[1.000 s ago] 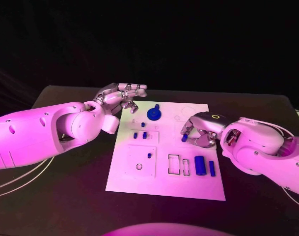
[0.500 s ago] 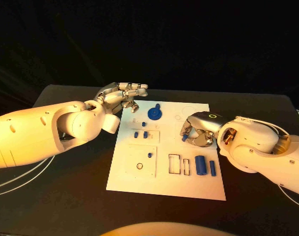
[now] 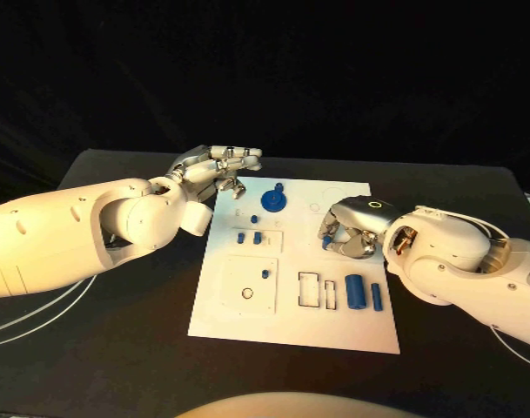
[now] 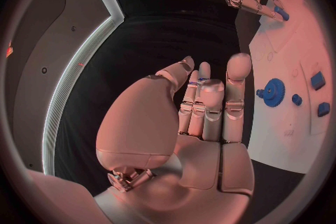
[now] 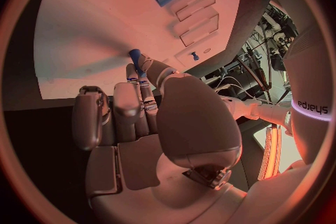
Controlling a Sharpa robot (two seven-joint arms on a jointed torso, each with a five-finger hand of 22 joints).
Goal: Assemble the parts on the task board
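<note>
head view, left to right: left hand (image 3: 218,167) at far left corner of task board (image 3: 292,331), fingers loosely curled, apart, holding nothing. blue gear (image 3: 272,202) on board just beside it. two small blue pegs (image 3: 248,237) in recess nearer. right hand (image 3: 350,233) over board's right side, pinching small blue part (image 3: 325,243). blue cylinder (image 3: 355,292) near front right.

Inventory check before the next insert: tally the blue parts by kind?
Gears: 2
Cylinder: 1
Rod: 1
Small pegs on board: 4
Peg in right hand: 1
Total: 9
</note>
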